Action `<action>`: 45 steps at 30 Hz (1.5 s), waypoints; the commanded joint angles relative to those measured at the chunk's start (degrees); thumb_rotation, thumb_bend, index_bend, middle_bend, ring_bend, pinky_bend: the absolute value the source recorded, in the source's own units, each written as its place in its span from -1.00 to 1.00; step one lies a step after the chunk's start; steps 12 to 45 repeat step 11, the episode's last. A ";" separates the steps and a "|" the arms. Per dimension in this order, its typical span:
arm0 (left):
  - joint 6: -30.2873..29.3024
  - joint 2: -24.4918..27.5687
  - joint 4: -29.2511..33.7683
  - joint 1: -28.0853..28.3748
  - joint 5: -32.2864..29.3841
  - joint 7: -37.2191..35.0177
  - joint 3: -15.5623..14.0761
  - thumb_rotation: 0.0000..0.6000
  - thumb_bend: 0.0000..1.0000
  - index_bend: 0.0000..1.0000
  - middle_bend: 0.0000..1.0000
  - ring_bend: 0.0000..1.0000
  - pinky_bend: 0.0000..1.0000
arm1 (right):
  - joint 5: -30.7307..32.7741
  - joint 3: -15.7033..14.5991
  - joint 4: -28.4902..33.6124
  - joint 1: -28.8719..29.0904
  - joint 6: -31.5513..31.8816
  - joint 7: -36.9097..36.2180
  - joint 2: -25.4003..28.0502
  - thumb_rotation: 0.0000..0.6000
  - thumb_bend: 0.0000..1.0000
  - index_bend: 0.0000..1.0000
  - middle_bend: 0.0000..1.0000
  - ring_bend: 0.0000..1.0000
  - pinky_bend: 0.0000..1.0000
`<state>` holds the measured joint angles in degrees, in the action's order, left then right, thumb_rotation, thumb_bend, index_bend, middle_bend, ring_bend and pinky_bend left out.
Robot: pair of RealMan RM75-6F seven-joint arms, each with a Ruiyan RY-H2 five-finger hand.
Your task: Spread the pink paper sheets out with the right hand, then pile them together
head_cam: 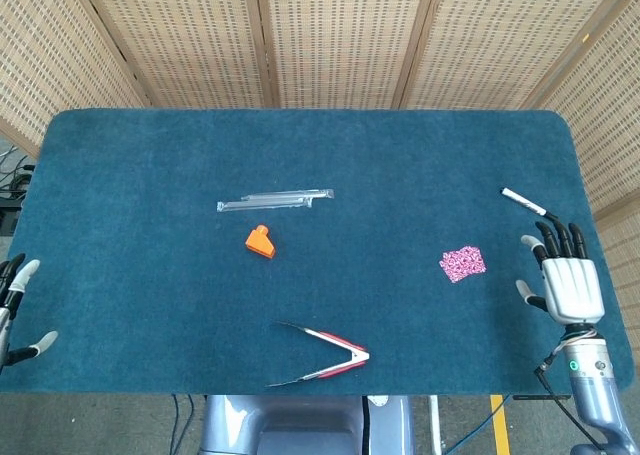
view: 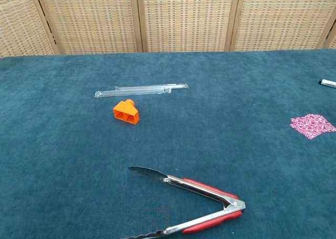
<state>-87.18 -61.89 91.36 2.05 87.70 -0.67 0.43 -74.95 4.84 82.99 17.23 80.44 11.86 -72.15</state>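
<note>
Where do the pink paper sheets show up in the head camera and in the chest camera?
Head view: pink paper sheets lie right of centre, apart from the right hand.
Chest view: pink paper sheets lie at the right edge; no hand shows.
Shared landmark: the marker, behind and to the right of them.
</note>
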 commanded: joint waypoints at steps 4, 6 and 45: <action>-0.34 -0.35 -0.25 -0.12 0.71 0.09 -0.29 1.00 -0.97 -0.99 -1.00 -1.00 -1.00 | -1.39 -0.59 1.18 -2.00 2.27 0.21 0.28 1.00 -0.38 -0.53 -0.73 -1.00 -1.00; -0.31 -0.41 -0.30 -0.07 0.77 0.23 -0.28 1.00 -0.97 -0.99 -1.00 -1.00 -1.00 | -1.54 -0.50 1.35 -2.33 2.46 0.37 0.34 1.00 -0.38 -0.53 -0.73 -1.00 -1.00; 0.18 -0.38 -0.07 0.15 0.65 0.46 -0.27 1.00 -0.97 -0.99 -1.00 -1.00 -1.00 | -1.99 -0.31 1.76 -2.80 2.66 0.68 0.54 1.00 -0.38 -0.53 -0.73 -1.00 -1.00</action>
